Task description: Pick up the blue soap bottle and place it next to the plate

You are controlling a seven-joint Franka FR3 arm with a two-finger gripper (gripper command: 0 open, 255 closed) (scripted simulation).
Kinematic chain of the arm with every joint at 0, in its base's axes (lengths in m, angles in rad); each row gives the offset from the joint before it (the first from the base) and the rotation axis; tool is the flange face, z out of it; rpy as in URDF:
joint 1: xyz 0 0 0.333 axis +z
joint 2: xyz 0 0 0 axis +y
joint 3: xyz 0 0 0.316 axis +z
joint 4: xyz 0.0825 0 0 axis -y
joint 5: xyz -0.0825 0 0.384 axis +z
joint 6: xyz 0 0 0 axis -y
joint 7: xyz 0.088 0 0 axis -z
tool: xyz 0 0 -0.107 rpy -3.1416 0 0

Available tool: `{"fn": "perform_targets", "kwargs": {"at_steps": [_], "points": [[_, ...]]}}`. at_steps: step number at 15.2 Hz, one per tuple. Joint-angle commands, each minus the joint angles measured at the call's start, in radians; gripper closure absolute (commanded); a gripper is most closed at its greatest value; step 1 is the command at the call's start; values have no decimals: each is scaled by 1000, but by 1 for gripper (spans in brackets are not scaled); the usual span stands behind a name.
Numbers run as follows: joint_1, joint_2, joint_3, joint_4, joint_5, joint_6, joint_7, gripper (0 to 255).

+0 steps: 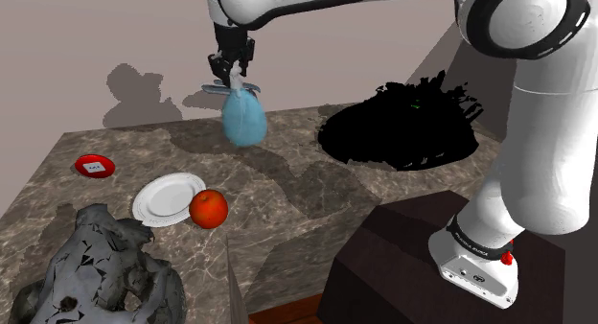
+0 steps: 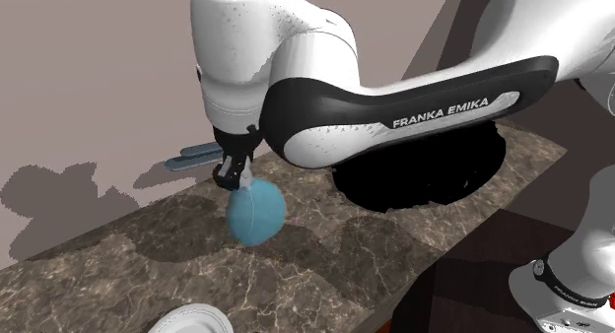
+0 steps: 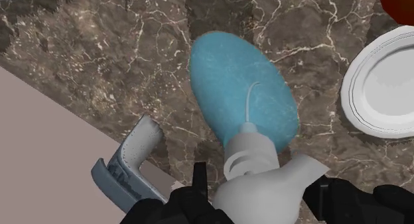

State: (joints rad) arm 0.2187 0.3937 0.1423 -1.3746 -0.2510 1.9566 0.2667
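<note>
The hand (image 1: 233, 73) is clenched on the white pump top (image 3: 265, 189) of the blue soap bottle (image 1: 243, 118), which hangs just above the table (image 1: 287, 193) by the wall. Gripped that high, it could swing or slip loose, or knock the apple (image 1: 208, 209) touching the plate (image 1: 165, 199).

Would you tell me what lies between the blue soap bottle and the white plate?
Nothing: in the wrist view, bare marbled countertop separates the blue soap bottle from the white plate. The red fruit sits beside the plate, off that stretch.
</note>
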Motion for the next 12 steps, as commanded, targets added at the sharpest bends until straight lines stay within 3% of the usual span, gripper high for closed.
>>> {"fn": "perform_targets", "kwargs": {"at_steps": [1, 7, 12], "points": [[37, 43, 8, 65, -16, -30, 40, 255], [147, 233, 15, 370, -54, -163, 113, 255], [139, 217, 15, 276, -57, -88, 130, 255]]}}
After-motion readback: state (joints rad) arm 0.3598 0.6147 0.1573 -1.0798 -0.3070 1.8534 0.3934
